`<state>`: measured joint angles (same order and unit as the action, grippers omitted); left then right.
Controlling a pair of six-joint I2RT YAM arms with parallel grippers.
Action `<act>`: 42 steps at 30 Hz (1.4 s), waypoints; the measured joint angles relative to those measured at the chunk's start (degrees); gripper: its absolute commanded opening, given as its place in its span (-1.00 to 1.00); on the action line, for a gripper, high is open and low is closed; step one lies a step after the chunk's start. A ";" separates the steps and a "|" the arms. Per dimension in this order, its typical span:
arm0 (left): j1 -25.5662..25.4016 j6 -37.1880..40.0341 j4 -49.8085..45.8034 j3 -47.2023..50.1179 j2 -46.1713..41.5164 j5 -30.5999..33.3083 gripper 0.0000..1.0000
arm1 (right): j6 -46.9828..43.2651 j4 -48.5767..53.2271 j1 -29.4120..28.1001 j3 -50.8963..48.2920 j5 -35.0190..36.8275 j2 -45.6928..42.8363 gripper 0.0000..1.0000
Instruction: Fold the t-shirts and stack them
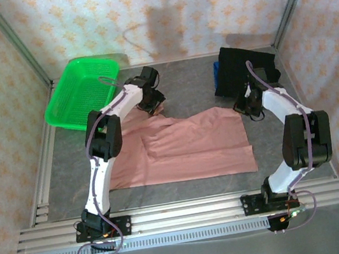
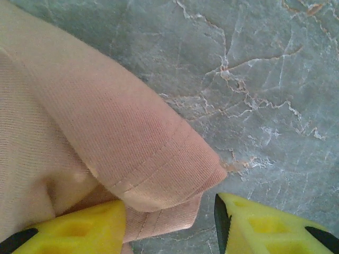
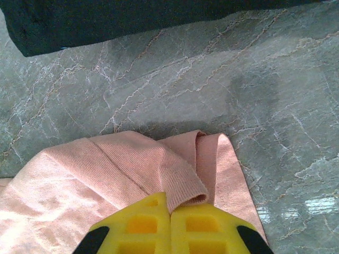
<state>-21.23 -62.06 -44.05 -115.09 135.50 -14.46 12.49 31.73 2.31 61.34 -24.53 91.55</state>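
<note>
The dusty-pink t-shirt (image 1: 186,150) lies partly folded across the middle of the table. The black folded t-shirt (image 1: 244,70) rests at the back right. My left gripper (image 1: 151,104) is at the pink shirt's far left corner. In the left wrist view its yellow jaws (image 2: 169,211) stand apart around a rolled hem of the pink cloth (image 2: 106,132); the right finger (image 2: 254,222) is clear of it. My right gripper (image 1: 249,111) is at the shirt's far right corner. Its jaws (image 3: 170,203) are shut on a fold of pink cloth (image 3: 106,174), with the black shirt (image 3: 106,21) just beyond.
A bright green mesh basket (image 1: 80,93) sits at the back left, close to the left arm. Something blue (image 1: 217,71) peeks out at the black shirt's left edge. Grey marbled tabletop (image 1: 189,88) shows between the two grippers. Metal frame posts border the table.
</note>
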 measured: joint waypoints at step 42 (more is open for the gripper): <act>4.92 0.66 2.21 -1.14 -0.96 6.40 -1.00 | -0.52 1.60 0.00 5.33 -0.63 1.95 -1.00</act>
<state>-16.32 -61.41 -41.85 -116.22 134.54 -8.05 11.97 33.32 2.31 66.67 -25.17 93.49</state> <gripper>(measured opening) 0.041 0.051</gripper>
